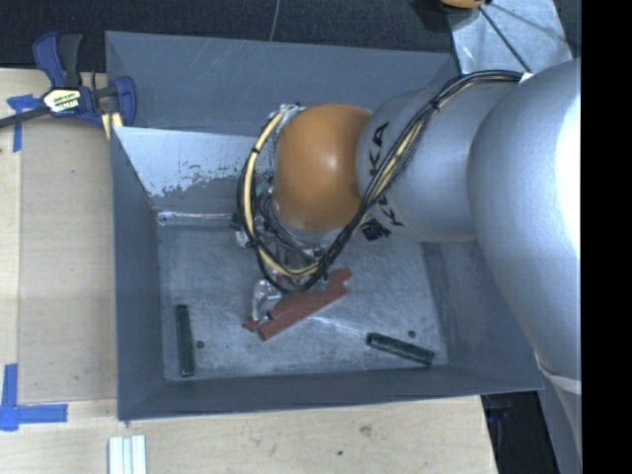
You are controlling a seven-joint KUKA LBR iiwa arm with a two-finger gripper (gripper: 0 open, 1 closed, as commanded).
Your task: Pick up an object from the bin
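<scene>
Near the grey bin's (138, 294) centre, toward six o'clock, the gripper (265, 302) hangs over a reddish-brown bar (308, 308); whether it is open, I cannot tell. A dark stick (184, 339) lies at eight o'clock, a second stick (400, 348) at four.

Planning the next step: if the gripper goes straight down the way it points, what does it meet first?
Probably the reddish-brown bar lying slantwise mid-bin, right under the gripper. Depth is unclear, so it may already touch it.
</scene>
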